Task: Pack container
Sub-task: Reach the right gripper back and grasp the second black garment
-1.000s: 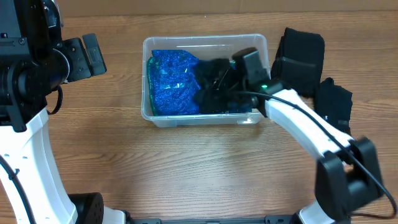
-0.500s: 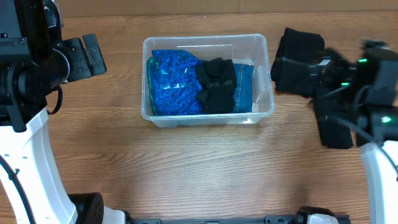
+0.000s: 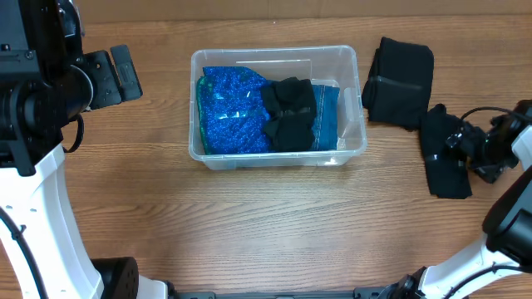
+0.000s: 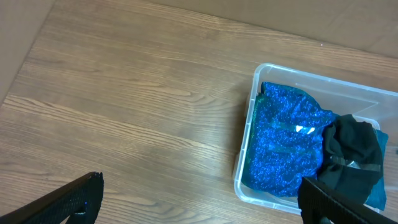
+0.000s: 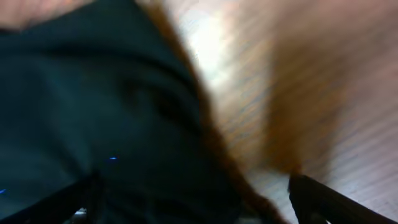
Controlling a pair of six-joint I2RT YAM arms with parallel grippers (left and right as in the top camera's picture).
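Currently, the container (image 3: 249,51) sits mid-table, mouth up, with its long axis running left to right. It holds blue fabric (image 3: 229,112) and a black cloth (image 3: 289,112). The right gripper (image 3: 460,146), jaws spread and empty, hangs over a loose black garment (image 3: 447,174) well to the container's right. The left gripper (image 3: 116,75), also spread, stands nearer the container's left end. The garment's carry would likely run leftward.

text: none readable | labels: none legible | numbers: none
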